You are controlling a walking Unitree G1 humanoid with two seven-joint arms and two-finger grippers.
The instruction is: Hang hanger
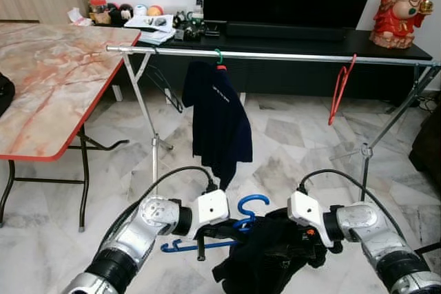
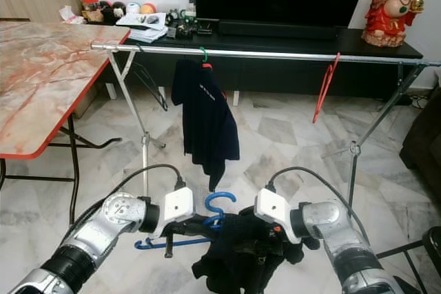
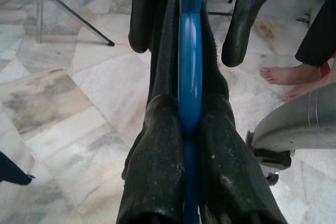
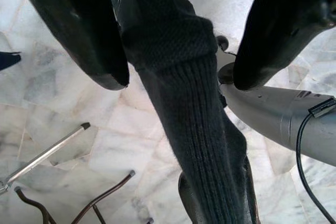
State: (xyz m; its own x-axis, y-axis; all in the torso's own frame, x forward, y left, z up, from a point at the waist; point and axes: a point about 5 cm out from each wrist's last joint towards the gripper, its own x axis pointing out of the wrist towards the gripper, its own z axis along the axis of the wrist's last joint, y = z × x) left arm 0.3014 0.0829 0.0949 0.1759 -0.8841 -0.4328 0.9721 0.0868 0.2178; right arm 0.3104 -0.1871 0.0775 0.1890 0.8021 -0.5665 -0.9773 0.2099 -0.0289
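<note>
Marble tabletop [image 1: 48, 80] with a red edge stands at the far left on thin black legs. Beside it, a long silver clothes rail [image 1: 275, 55] crosses the room before a black TV bench [image 1: 386, 49]; a dark navy shirt [image 1: 217, 125] hangs from it on a green-hooked hanger, and an empty red wire hanger [image 1: 341, 87] hangs further right. Low in front, the left tool [image 1: 219, 225] holds the blue plastic hanger [image 1: 249, 210], its hook upright; the wrist view shows its black fingers [image 3: 239, 19] closed on the blue hanger and a black knitted garment [image 1: 265, 256] draped on it. The right tool [image 4: 178, 61] is spread wide around a ribbed black sleeve, without clamping it. A person's bare feet [image 3: 286, 77] rest on the marble floor [image 1: 289, 135].
</note>
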